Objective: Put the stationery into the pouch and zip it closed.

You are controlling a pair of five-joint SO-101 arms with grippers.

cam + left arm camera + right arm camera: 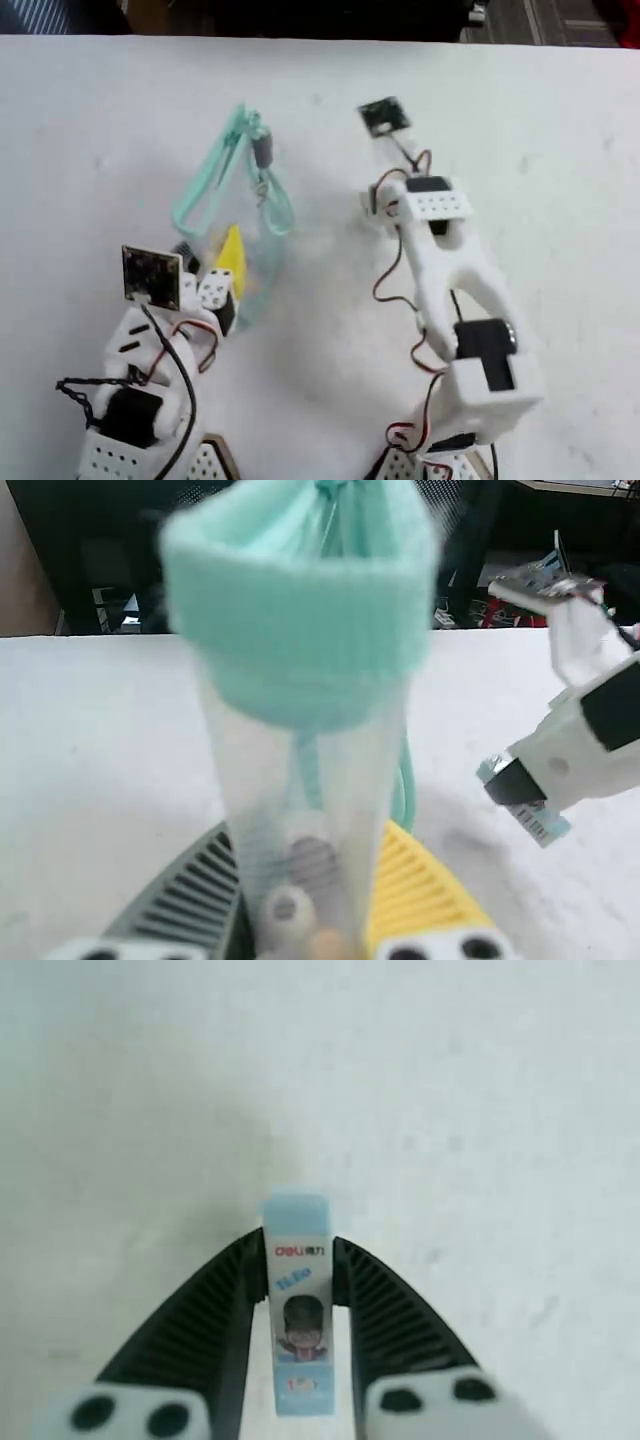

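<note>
A clear pouch (232, 195) with teal trim is held up above the white table, long and narrow, with a dark piece near its far end. My left gripper (226, 268), one finger yellow and one grey, is shut on the pouch's near end. The left wrist view has the pouch (300, 630) rising between the fingers, with a few round stationery ends (300, 880) inside it. My right gripper (298, 1245) is shut on a light blue eraser (298, 1310) just above the table. Right of the pouch, the right gripper (515, 790) holds the eraser (528, 818).
The right arm (450, 270) stretches across the table's right half, its wrist camera board (385, 117) beyond it. The left arm's base (130, 410) sits at the near left. The table's far edge (320, 38) borders a dark room.
</note>
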